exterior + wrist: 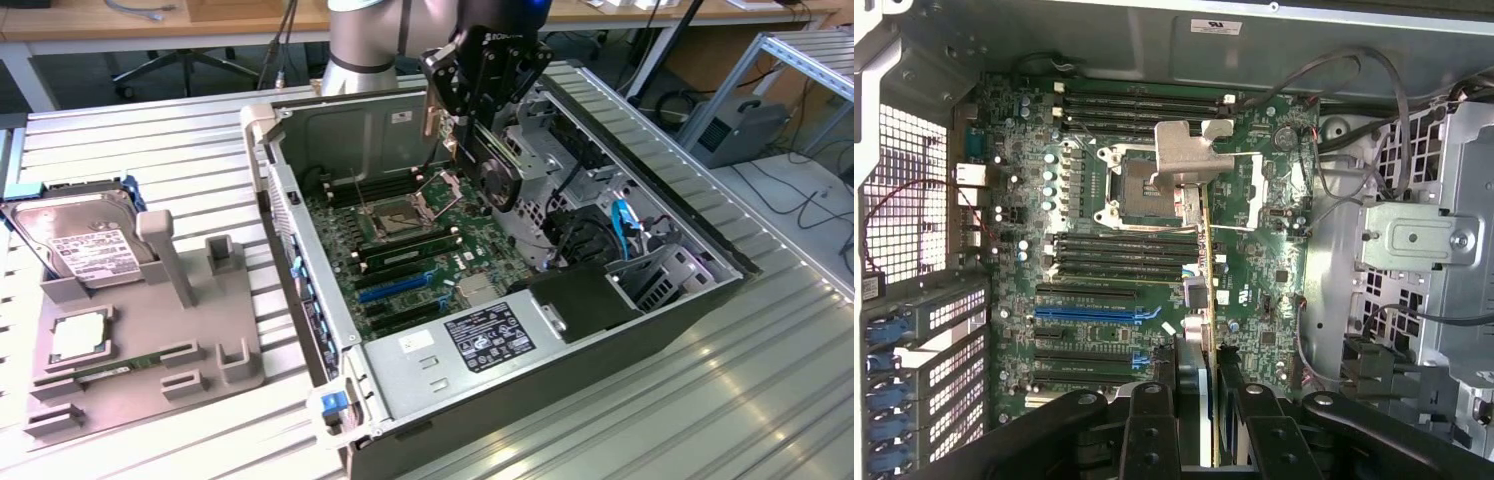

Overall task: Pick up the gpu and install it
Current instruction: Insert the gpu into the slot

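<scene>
The pincer (1201, 390), narrowly parted, grips the gpu (501, 182) above the motherboard (1104, 290).

the gpu (503, 185), a thin flat dark circuit card with a black cooler, a round fan on one face and a silvery metal end bracket (1189, 152), stands on edge, clamped between the fingers of the black pincer (483, 125). it hangs inside the open grey computer case (287, 230), above the green motherboard (1254, 270) and apart from it. in the exterior view the fan face shows as a dark oval at the card's low end. in the wrist view the card appears edge-on as a thin line, its bracket over the processor socket.
</scene>
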You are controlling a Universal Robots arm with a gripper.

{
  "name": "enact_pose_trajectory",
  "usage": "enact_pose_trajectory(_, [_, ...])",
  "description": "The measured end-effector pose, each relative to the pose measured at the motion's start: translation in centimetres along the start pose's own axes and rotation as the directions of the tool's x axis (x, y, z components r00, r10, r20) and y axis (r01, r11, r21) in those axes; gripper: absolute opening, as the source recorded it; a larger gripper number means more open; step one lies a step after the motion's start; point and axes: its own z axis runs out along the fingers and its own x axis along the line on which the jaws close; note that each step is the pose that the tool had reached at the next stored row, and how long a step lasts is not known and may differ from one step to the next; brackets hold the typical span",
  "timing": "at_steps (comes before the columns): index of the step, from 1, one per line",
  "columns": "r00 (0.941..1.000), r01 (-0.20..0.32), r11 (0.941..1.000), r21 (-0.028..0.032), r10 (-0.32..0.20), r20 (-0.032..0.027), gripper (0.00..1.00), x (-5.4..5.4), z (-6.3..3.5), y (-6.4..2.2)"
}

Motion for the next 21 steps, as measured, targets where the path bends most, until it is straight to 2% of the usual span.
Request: enact_pose_trajectory(21, [0.9999,0.013,0.9999,-0.0005,-0.013,0.0003,0.27,0.0,0.02,0.0])
